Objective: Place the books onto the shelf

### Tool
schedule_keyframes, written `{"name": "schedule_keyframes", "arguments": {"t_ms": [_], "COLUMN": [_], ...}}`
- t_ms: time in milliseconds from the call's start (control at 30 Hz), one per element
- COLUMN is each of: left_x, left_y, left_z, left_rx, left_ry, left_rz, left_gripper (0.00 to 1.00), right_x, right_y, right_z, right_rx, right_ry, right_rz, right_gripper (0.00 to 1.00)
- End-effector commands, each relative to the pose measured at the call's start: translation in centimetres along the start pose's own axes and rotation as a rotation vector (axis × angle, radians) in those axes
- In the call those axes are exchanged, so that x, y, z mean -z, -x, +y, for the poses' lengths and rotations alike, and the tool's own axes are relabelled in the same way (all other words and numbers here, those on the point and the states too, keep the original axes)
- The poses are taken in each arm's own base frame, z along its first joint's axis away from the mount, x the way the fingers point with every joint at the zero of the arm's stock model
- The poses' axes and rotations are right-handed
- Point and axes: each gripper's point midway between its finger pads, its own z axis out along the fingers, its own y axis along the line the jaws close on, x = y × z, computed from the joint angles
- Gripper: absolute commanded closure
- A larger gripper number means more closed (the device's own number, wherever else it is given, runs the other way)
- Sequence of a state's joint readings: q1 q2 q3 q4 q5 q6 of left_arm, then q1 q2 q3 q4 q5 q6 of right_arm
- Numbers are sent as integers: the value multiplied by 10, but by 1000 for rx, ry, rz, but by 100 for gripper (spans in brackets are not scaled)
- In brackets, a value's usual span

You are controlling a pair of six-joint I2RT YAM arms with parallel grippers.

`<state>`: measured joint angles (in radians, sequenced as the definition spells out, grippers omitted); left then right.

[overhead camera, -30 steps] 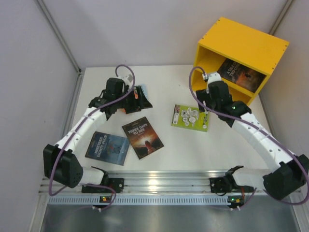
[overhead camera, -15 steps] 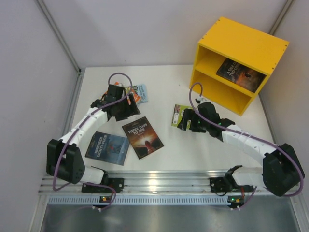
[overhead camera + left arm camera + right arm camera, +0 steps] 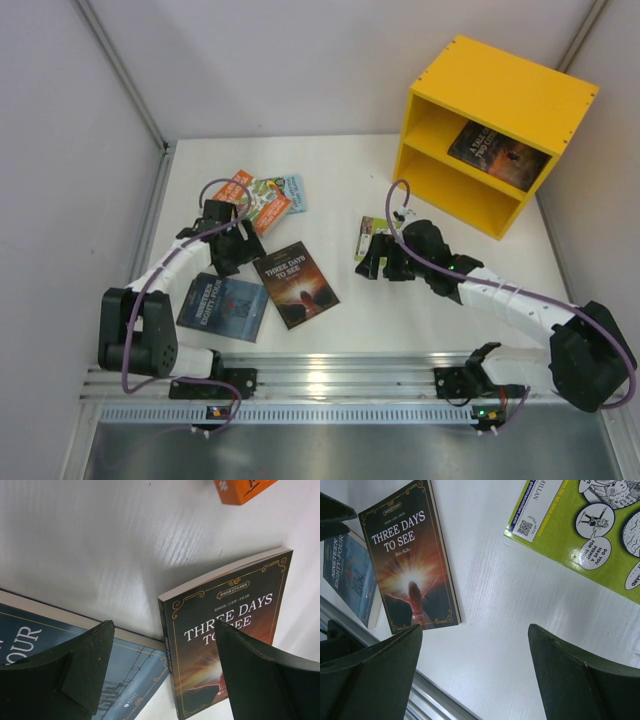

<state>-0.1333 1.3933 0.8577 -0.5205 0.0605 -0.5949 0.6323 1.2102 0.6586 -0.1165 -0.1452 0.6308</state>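
The yellow shelf [image 3: 500,100] stands at the back right, with one dark book [image 3: 497,152] in its upper compartment. An orange-red book [image 3: 255,197] and a light blue book [image 3: 293,190] lie at the back left. A dark "Three Days to See" book [image 3: 295,284] [image 3: 230,630] [image 3: 410,555] and a blue-grey book [image 3: 222,306] [image 3: 135,675] lie near the front. My left gripper [image 3: 243,262] [image 3: 165,660] hangs open above the gap between those two. My right gripper [image 3: 380,265] [image 3: 475,655] is open over bare table, beside the lime green book [image 3: 366,230] [image 3: 585,530], which its arm partly hides.
A metal rail [image 3: 320,378] [image 3: 430,700] runs along the table's near edge, by the arm bases. Grey walls close in the left and back sides. The shelf's lower compartment [image 3: 455,190] holds nothing that shows.
My left gripper has drawn back from the orange-red and light blue books toward the front. My right gripper has come away from the shelf and dropped low by the lime green book.
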Motion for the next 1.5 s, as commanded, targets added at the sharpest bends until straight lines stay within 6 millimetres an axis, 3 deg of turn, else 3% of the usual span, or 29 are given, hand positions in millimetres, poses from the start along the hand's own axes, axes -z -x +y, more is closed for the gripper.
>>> {"name": "schedule_keyframes", "arguments": {"t_ms": [0,533,667,700,767,800,867,900,933,967,1000,1033,1067,1100,1133,1167,1233,1333,1433,1467], "left_x": [-3,-39,-42,-41,-35,-29,-16,-6,-1,7,15,25,29,32,35,42,44,51,56,58], "left_y": [6,-12,-19,-20,-20,-17,-14,-10,-8,-4,-6,1,-3,-8,-9,-11,-13,-18,-17,-17], "left_z": [-17,-27,-32,-33,-44,-51,-68,-76,-81,-93,-100,-114,-124,-127,-133,-145,-149,-160,-163,-164], "left_rx": [0,13,25,31,38,64,84,128,144,138,160,149,130,146,143,131,164,180,188,188], "left_ry": [-130,-254,-292,-300,-349,-374,-438,-457,-461,-472,-465,-483,-468,-441,-434,-436,-401,-406,-404,-404], "left_rz": [-47,32,58,67,81,82,89,85,84,68,78,60,52,76,73,73,73,70,53,52], "left_gripper": [13,25,39,56,70,84,100,100,100,100,100,100,100,100,100,100,100,100,100,100], "right_x": [10,25,27,27,30,30,33,34,29,33,32,28,27,27,23,23,20,16,10,9], "right_y": [17,24,25,25,30,29,33,36,27,39,31,38,39,30,33,35,22,7,-3,-4], "right_z": [20,21,19,18,21,20,30,34,43,49,64,78,76,92,106,107,136,155,158,151], "right_rx": [40,53,61,67,103,120,196,224,274,316,368,398,443,490,517,558,628,729,800,822], "right_ry": [77,68,51,44,32,18,-1,-21,-28,-76,-69,-82,-143,-137,-152,-196,-172,-202,-266,-317], "right_rz": [-79,-125,-128,-127,-139,-133,-146,-157,-130,-158,-145,-149,-151,-144,-156,-172,-172,-176,-170,-164], "right_gripper": [14,13,13,12,12,12,14,15,16,17,19,21,22,25,26,27,32,35,39,41]}}
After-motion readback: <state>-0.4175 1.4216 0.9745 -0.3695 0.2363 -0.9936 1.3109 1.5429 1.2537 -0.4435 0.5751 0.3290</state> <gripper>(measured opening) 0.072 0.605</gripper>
